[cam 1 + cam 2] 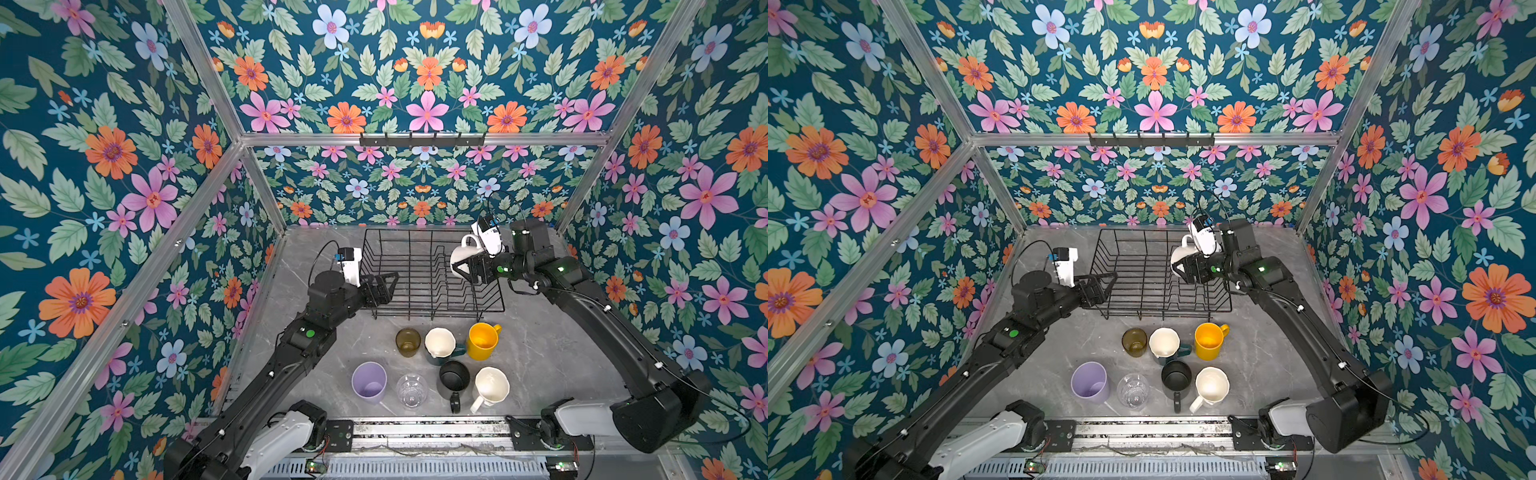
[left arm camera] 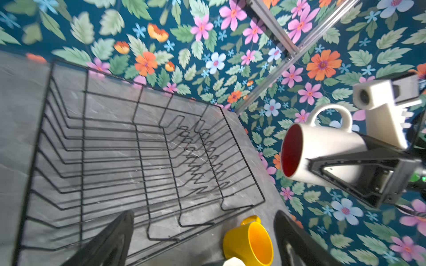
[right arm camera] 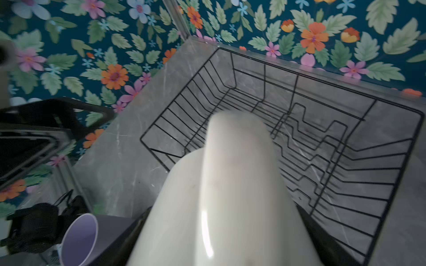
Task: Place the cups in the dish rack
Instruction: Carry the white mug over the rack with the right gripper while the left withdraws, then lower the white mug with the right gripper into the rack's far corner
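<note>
1. Currently, your dish rack stands at 12 o'clock on the table, and no cup rests in it.
2. Seven cups wait upright at the rack's 6 o'clock, from lavender tumbler to yellow mug. I judge loading has barely begun.
3. Your right gripper is clamped on the red-inside white mug, held above the rack's 3 o'clock rim. The step in hand is carrying in the first cup. Next, you should lower it among the prongs and only then release.
4. Your left gripper hovers at the rack's 8 o'clock corner, fingers wide apart and empty.
5. The mug lies on its side, red mouth toward 9 o'clock, handle uppermost. Its outside is glossy white, with no chips visible.
</note>
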`<state>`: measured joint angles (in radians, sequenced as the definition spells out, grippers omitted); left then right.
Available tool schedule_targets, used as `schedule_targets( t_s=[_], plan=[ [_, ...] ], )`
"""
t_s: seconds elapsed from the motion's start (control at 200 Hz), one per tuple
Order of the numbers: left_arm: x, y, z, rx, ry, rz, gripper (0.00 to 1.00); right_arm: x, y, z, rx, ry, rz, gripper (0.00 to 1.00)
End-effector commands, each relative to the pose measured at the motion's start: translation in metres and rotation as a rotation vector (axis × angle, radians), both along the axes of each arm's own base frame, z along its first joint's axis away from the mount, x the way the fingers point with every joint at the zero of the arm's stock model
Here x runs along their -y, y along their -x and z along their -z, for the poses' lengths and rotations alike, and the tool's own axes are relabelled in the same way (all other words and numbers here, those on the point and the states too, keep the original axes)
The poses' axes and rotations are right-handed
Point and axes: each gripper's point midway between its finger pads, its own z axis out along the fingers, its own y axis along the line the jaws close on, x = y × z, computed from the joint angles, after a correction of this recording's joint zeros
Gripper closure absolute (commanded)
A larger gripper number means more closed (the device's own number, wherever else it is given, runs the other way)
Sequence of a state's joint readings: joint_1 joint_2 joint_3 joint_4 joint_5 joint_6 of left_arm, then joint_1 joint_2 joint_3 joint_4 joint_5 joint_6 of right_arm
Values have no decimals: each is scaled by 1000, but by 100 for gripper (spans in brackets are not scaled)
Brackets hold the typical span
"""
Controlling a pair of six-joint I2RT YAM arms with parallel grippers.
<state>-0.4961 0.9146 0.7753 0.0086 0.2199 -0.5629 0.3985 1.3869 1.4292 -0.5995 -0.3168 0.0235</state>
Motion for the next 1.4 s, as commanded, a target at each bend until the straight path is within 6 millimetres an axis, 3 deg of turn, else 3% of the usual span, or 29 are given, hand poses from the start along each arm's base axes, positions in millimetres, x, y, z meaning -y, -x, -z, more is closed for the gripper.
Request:
schedule_targets(
  t_s=[0.0,0.285,0.315,0.71,1.395],
  plan=[
    [-28,-4,-12,94,-74,-133,0,19,-15,14,-4,143,77,100],
    [-53,11,-29,192,-106,-211,0,32,-54,41,-39,394,77,100],
    [-54,12,-29,194,-109,-212,0,33,-61,54,-68,424,72,100],
    [-55,10,-25,183,-144,-215,0,38,-102,83,-149,463,11,100],
    [-54,6,-22,163,-158,-220,0,44,-140,125,-250,505,34,100]
  ],
)
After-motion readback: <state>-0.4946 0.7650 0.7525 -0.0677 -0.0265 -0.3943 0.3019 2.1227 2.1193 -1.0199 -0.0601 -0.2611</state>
